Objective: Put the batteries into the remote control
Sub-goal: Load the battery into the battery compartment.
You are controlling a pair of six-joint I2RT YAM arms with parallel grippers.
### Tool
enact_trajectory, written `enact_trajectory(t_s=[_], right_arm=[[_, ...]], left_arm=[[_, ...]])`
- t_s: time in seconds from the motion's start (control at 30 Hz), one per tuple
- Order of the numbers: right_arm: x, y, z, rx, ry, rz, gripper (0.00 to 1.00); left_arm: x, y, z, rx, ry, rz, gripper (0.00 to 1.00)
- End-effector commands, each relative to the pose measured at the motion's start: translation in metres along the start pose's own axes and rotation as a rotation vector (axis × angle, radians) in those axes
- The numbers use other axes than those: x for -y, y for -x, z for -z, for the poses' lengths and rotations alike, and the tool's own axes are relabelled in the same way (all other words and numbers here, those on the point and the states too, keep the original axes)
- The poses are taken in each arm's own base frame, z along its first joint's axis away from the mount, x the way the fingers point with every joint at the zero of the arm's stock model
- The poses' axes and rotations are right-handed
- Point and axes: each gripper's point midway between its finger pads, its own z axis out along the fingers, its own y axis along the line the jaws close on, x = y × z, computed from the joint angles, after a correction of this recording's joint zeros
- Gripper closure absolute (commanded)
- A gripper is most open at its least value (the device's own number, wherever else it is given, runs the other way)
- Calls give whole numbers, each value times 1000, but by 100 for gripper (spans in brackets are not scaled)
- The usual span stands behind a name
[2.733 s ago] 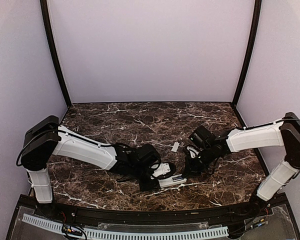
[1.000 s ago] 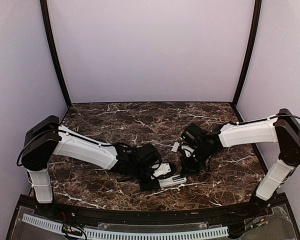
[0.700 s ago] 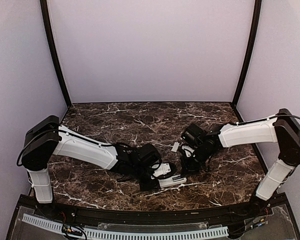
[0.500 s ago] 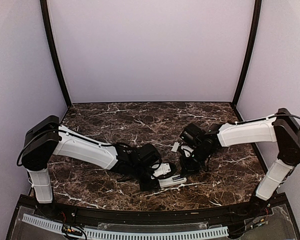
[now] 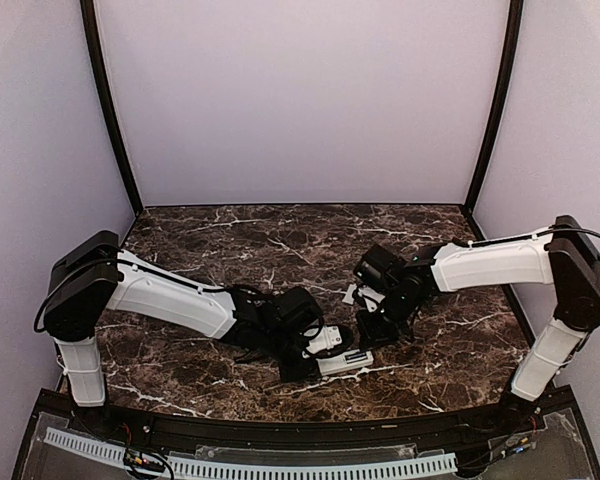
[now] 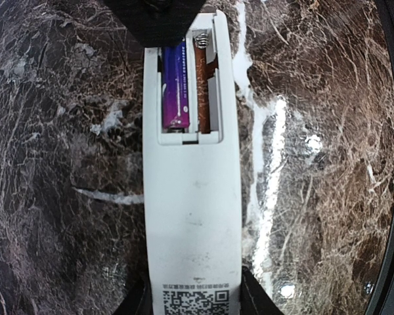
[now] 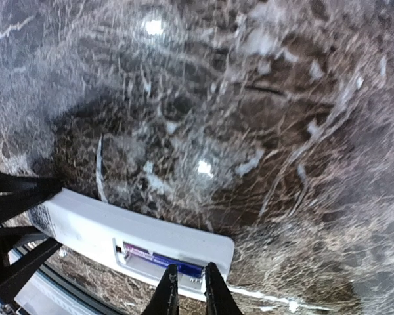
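The white remote control [image 5: 346,362] lies back up near the front of the marble table, its battery bay uncovered. My left gripper [image 6: 196,303] is shut on its end with the QR label, one finger on each long side. A purple battery [image 6: 173,85] fills one slot. The slot beside it [image 6: 203,82] shows brown, with a spring at its far end. My right gripper [image 7: 190,283] hangs over the bay's outer end [image 7: 184,262]. Its fingertips [image 7: 170,289] are a narrow gap apart with nothing between them. In the top view it [image 5: 374,331] stands at the remote's right end.
A small white plastic piece [image 5: 351,294] lies on the table just behind the right wrist. The dark marble top [image 5: 230,245] runs back to the purple walls. A black rail [image 5: 280,432] edges the front.
My right arm has shifted slightly left, so its fingertips now stand at the remote's open bay, and they have parted slightly. The left arm and the remote have stayed still.
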Motion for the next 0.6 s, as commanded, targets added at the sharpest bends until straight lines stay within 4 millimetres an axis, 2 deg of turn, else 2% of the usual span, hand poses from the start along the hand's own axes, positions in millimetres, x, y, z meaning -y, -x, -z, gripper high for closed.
enact_trajectory(t_s=[0.0, 0.23, 0.33, 0.4, 0.5, 0.57], right_arm=[[-4, 17, 8, 63, -13, 24, 85], [-6, 18, 18, 68, -17, 49, 84], [-16, 17, 23, 75, 45, 124, 86], [-25, 15, 27, 60, 119, 186, 87], [-27, 17, 30, 56, 144, 283, 81], [-32, 25, 40, 97, 157, 359, 76]], left_arm=[[7, -58, -20, -196, -20, -10, 100], [7, -58, -20, -199, -21, -10, 100], [6, -60, -21, -204, -19, -20, 100], [5, -60, -20, -206, -11, -31, 90], [4, -61, -20, -213, -5, -49, 68], [1, -62, -18, -218, 5, -65, 60]])
